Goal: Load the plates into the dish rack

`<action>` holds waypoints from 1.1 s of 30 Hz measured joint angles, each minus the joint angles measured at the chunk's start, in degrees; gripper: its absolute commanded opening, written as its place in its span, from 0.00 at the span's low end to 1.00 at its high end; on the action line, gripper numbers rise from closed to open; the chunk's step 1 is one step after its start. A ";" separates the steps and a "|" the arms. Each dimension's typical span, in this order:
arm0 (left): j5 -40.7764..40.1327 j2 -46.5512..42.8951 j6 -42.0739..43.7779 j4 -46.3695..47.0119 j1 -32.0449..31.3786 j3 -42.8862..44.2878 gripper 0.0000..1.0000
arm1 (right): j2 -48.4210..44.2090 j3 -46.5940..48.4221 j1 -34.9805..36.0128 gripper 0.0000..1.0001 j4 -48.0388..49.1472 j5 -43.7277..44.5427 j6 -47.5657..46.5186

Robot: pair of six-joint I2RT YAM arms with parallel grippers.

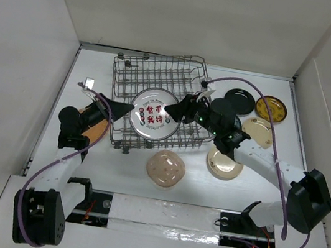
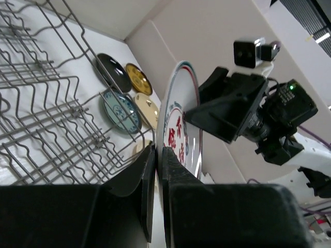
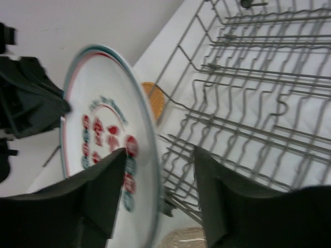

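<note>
The white plate [image 1: 152,122], round and glossy, with a thin teal-and-red rim line and red characters printed on its face, is over the near half of the dish rack [image 1: 160,76]; whether it rests on the wires cannot be told. The rack is a square basket of grey metal wire with upright tines, standing in the middle of the white worktop [image 1: 113,172] toward its far edge. The left fingers [image 2: 137,178] are clenched on the plate's left rim, the thin edge pinched between their flat black pads. The right fingers [image 3: 101,191] stand well apart astride the opposite rim, one before the printed face and one behind, not clamped. Toward the far right corner lie a glossy black plate [image 1: 240,99] and a yellow plate [image 1: 271,108] with a dark pattern, with a cream-gold plate [image 1: 257,131] and a teal patterned plate [image 2: 120,110] just nearer. A second cream plate [image 1: 224,163] and a speckled pinkish plate [image 1: 166,168] lie flat toward the near edge, and an orange plate [image 1: 93,130] shows beneath the left arm by the left edge.
</note>
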 measured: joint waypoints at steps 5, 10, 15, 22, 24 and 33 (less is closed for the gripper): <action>-0.17 3.17 0.92 -1.18 -1.36 0.00 0.18 | 2.19 3.48 -0.15 0.00 3.06 -3.67 3.34; 2.84 4.33 -0.70 -1.07 -3.48 0.33 0.67 | 2.97 5.03 0.28 0.00 2.16 -3.28 2.97; 1.95 4.35 -1.95 -1.46 -3.67 1.22 0.71 | 2.82 7.37 0.70 0.00 -2.67 1.31 1.62; -2.45 3.54 -1.01 -5.55 -3.98 6.03 0.73 | -4.57 7.85 0.66 0.00 -8.17 12.83 -2.49; -4.61 2.23 1.18 -8.52 -3.98 8.26 0.73 | -6.21 7.87 0.59 0.00 -8.68 15.52 -3.26; -21.88 -10.01 19.91 -32.89 -10.23 20.48 0.74 | 5.14 18.69 1.97 0.00 -10.67 22.91 -6.82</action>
